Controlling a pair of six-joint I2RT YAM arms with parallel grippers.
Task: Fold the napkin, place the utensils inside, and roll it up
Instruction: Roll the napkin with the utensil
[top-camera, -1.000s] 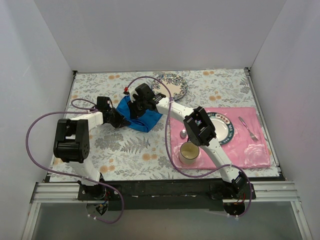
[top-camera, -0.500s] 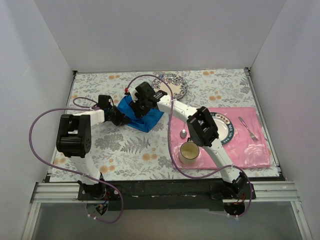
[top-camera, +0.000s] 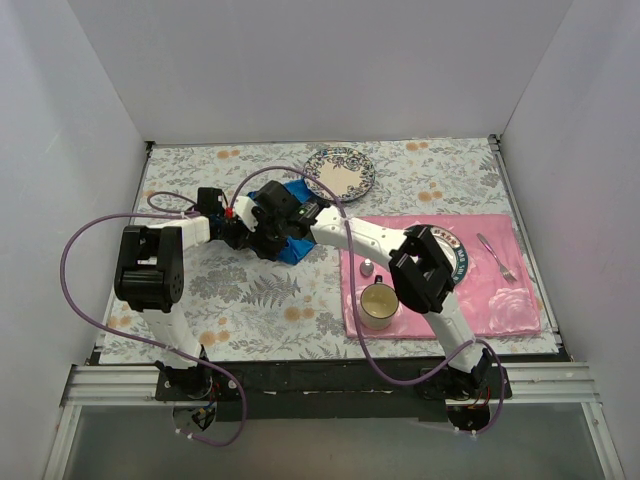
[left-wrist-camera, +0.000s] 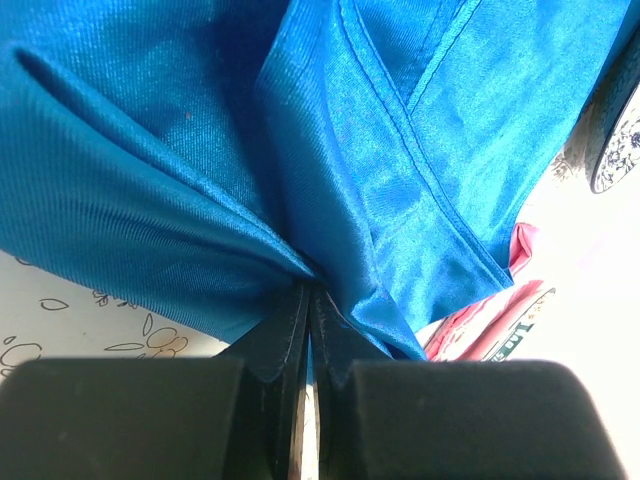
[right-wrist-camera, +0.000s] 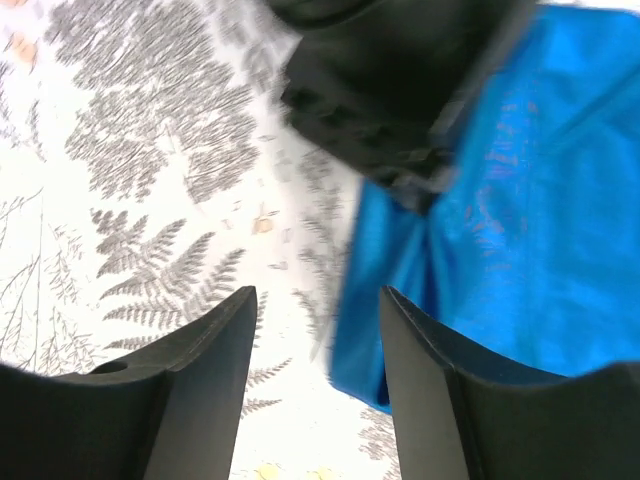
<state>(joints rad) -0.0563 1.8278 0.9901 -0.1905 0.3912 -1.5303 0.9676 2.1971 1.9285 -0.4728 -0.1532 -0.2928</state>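
Napkin (top-camera: 293, 248): bunched, left of centre in top view.
Left gripper (left-wrist-camera: 308, 300): pressed together, pinching a napkin fold.
Right gripper (right-wrist-camera: 315, 310): spread, above napkin edge.
Fork (top-camera: 497, 257): on placemat (top-camera: 500, 300), right.

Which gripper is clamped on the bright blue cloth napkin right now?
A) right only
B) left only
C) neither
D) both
B: the left gripper is shut on a fold of the bright blue cloth napkin, while the right gripper stands wide open, gripping nothing.
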